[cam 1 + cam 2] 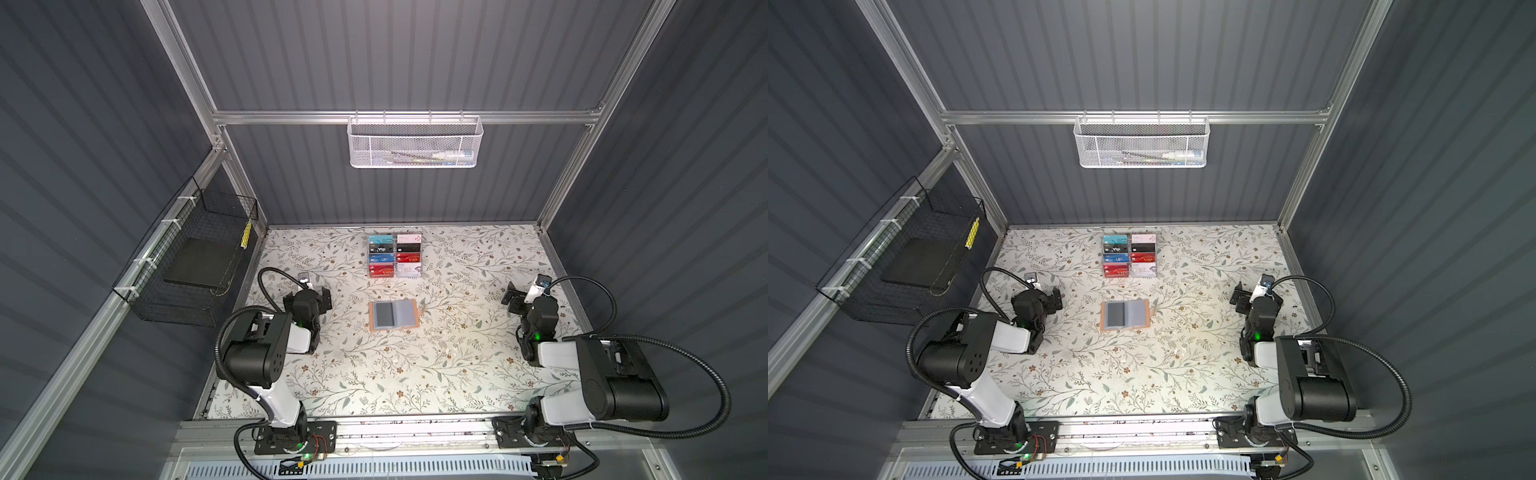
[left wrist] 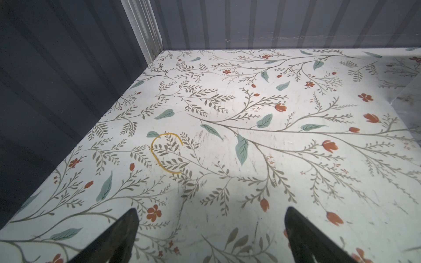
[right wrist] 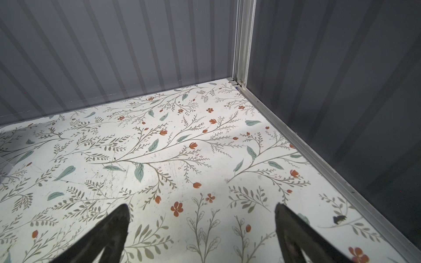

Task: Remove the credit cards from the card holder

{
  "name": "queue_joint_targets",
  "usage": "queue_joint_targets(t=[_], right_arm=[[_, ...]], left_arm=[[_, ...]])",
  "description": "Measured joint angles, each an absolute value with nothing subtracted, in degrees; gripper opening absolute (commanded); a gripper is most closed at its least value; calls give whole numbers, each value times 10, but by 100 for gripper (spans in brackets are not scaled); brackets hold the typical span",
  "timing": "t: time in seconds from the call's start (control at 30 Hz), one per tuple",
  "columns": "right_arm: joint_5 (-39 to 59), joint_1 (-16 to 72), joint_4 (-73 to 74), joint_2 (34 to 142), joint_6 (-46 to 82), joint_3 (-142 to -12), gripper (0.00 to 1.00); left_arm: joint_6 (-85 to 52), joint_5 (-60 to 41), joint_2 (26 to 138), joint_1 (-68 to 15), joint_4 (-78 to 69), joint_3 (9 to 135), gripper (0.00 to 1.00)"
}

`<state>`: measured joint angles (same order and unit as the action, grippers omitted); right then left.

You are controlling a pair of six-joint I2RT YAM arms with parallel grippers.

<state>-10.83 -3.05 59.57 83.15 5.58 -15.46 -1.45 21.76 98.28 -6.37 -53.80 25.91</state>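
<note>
The card holder (image 1: 392, 316) (image 1: 1126, 315) is a peach booklet that lies open and flat at the table's middle in both top views, its grey sleeves facing up. A dark credit card (image 1: 383, 313) shows through the left sleeve; other credit cards in it cannot be made out. My left gripper (image 1: 309, 291) (image 2: 211, 209) hovers open and empty to the holder's left. My right gripper (image 1: 528, 293) (image 3: 201, 205) hovers open and empty to its right. Both wrist views show only bare flowered tabletop between the fingers; the holder is out of their view.
A clear acrylic rack (image 1: 395, 255) filled with coloured cards stands behind the holder. A white mesh basket (image 1: 415, 141) hangs on the back rail and a black wire basket (image 1: 195, 266) on the left wall. A thin yellow ring (image 2: 166, 152) lies on the table ahead of the left gripper.
</note>
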Motion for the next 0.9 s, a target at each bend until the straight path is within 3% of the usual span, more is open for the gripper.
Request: queue_joint_targets(t=[0.9], right_arm=[[-74, -30, 577, 832, 53, -168, 99]], left_arm=[[-15, 218, 983, -64, -538, 259, 100]])
